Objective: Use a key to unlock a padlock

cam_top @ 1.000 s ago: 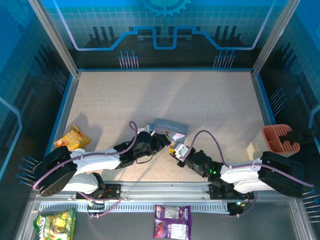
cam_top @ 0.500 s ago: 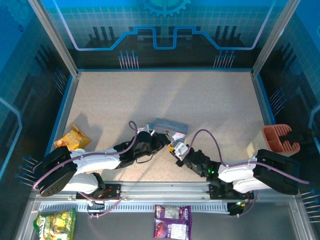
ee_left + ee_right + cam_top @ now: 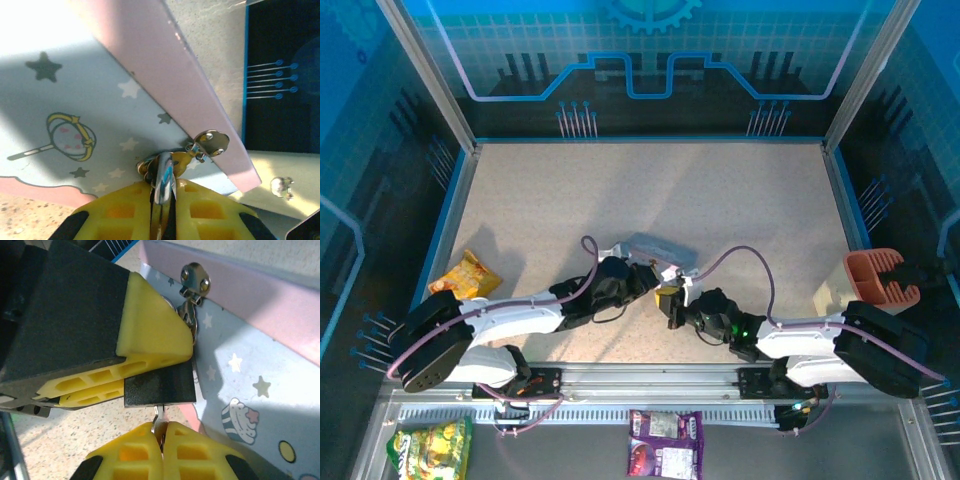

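The padlock [image 3: 159, 385] is a dark block with a silvery shackle [image 3: 163, 177] hooked through the tin's hasp [image 3: 212, 142]. My left gripper [image 3: 165, 189] is shut on the padlock, its yellow fingers [image 3: 150, 325] clamped over the body. The key [image 3: 159, 416] is a thin grey blade entering the bottom of the padlock body. My right gripper [image 3: 161, 428] is shut on the key's head, just below the padlock. In the top view both grippers, left [image 3: 645, 283] and right [image 3: 674, 302], meet at the near edge of the pale blue tin [image 3: 655, 250].
The tin's printed lid [image 3: 75, 115] lies close behind the padlock. An orange snack bag [image 3: 468, 275] lies at the left wall and a brown holder [image 3: 875, 278] at the right wall. A green bag [image 3: 430, 448] and a purple bag [image 3: 663, 443] lie in front of the rail.
My right gripper's jaws have closed on the key, and its wrist has turned. The left arm has hardly moved.
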`<control>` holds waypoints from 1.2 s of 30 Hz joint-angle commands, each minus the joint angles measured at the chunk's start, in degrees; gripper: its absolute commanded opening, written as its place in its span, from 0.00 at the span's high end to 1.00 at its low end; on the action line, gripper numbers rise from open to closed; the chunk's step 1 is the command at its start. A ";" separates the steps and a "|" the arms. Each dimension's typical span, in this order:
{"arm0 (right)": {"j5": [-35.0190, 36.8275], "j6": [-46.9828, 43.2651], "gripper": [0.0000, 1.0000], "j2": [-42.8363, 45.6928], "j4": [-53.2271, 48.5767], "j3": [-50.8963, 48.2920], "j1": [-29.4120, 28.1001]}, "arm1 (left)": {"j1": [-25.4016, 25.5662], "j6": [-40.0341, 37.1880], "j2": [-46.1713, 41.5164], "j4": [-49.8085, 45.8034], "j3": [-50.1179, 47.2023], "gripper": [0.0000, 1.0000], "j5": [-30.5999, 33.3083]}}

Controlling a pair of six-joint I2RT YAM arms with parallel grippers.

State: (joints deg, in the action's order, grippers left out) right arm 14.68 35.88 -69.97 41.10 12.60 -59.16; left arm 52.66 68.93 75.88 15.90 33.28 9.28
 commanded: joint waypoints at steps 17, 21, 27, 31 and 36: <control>-14.12 -1.14 0.59 7.40 -21.47 3.61 7.07 | 0.16 -16.00 -3.01 -17.30 3.08 1.00 5.56; -16.03 -1.34 0.49 11.08 -24.74 2.79 10.30 | 0.15 -18.27 -2.80 -15.66 1.49 1.00 5.24; -17.75 -2.13 0.50 10.55 -28.31 5.43 11.24 | 0.16 -21.01 -0.86 -17.63 1.85 1.00 5.11; -17.10 -1.47 0.50 8.79 -29.74 6.82 12.09 | 0.25 -23.20 2.69 -18.69 2.31 0.98 3.88; -19.54 -0.59 0.50 5.95 -27.39 7.90 12.49 | 0.59 -23.95 6.74 -19.74 2.36 0.97 5.22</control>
State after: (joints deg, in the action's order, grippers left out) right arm -2.90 34.92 -62.81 13.47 18.48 -47.22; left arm 53.04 47.40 81.12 -2.00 35.07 13.76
